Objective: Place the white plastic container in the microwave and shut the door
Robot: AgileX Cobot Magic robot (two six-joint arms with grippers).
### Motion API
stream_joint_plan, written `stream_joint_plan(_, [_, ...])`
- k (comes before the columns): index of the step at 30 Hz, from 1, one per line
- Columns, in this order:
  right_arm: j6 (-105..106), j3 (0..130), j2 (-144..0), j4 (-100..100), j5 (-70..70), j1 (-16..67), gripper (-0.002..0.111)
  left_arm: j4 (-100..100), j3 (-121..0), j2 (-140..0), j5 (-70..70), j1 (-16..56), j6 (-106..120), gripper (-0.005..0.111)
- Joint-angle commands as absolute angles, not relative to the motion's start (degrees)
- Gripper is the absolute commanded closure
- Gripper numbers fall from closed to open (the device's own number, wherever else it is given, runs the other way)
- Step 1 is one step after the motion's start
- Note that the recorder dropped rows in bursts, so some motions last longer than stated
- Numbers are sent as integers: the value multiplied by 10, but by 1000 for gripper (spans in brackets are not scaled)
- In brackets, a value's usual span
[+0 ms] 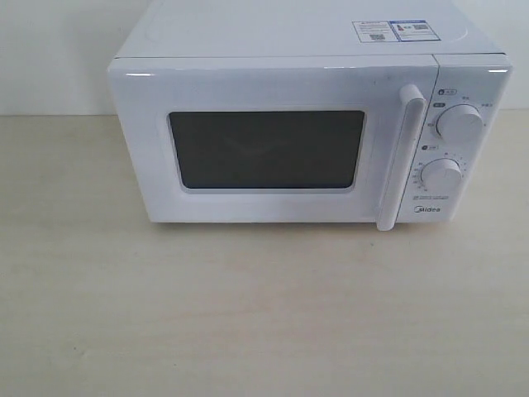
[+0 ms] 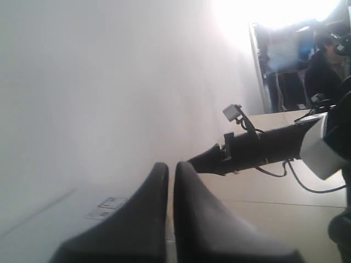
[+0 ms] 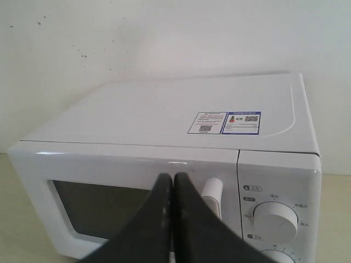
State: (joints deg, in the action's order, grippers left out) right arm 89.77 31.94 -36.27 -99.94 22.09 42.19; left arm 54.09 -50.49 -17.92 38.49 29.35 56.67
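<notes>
The white microwave (image 1: 297, 124) stands at the back of the wooden table with its door (image 1: 264, 149) closed flat against the front; the bar handle (image 1: 401, 157) is upright beside the two dials. The white plastic container is out of view in every frame. My right gripper (image 3: 173, 178) hangs shut and empty in front of the microwave (image 3: 181, 126), level with the top of the door near the handle (image 3: 213, 194). My left gripper (image 2: 171, 167) is shut and empty, pointing across above the microwave's top (image 2: 82, 213) toward the other arm. Neither gripper shows in the exterior view.
The pale wooden table (image 1: 248, 314) stretches in front of the microwave. A white wall rises behind it. In the left wrist view the other black arm (image 2: 263, 148) reaches in over the table, and a person (image 2: 323, 71) sits far behind.
</notes>
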Motion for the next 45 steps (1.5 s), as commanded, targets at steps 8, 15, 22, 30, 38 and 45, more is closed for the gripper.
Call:
stream_joint_plan(8, [899, 320, -361, -999, 219, 418, 108, 237, -505, -47, 424, 169, 348, 102])
stream_joint_plan(15, [899, 320, -361, -999, 219, 418, 108, 43, -500, -45, 471, 77, 91, 102])
stream_joint_plan(22, [899, 320, -361, -999, 220, 418, 108, 20, -385, -45, 299, 32, 38, 102])
stream_joint_plan(30, [899, 320, -361, -999, 220, 418, 108, 20, -203, -45, 179, 5, -4, 102])
stream_joint_plan(38, [899, 320, -361, -999, 220, 418, 108, 20, -57, -45, 60, 3, -24, 102])
stream_joint_plan(45, [899, 320, -361, -999, 220, 418, 108, 20, 0, -44, 58, 3, -24, 102])
